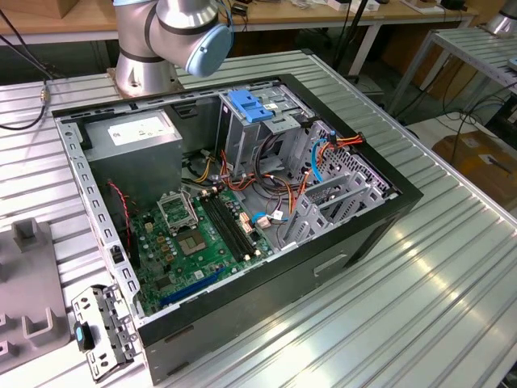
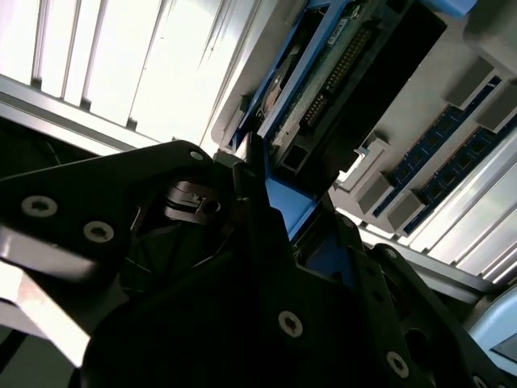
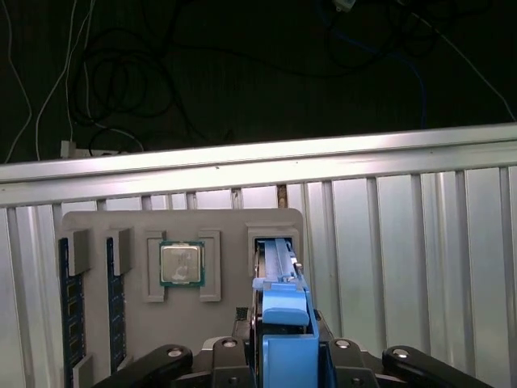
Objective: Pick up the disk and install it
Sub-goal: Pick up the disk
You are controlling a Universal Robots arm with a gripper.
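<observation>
The disk [image 3: 279, 271] stands on edge in a slot of the grey parts tray [image 3: 97, 222], its blue side rail facing the camera. My gripper [image 3: 287, 360] straddles it, with a black finger [image 3: 226, 356] pressed against each flat side, so it is shut on the disk. In the second wrist view the disk [image 2: 339, 73] shows its connector edge and blue rail, with the gripper [image 2: 299, 234] closed around its near end. The open computer case [image 1: 347, 234] lies on the table in the exterior view, with its metal drive cage [image 1: 254, 133] at the back.
The tray also holds a processor [image 3: 181, 263] and memory sticks [image 3: 71, 311]. Inside the case are the motherboard [image 1: 202, 234], a grey power supply [image 1: 133, 133], cables [image 1: 323, 149] and a blue tab [image 1: 250, 105] on the cage. The arm's base [image 1: 145, 56] stands behind the case.
</observation>
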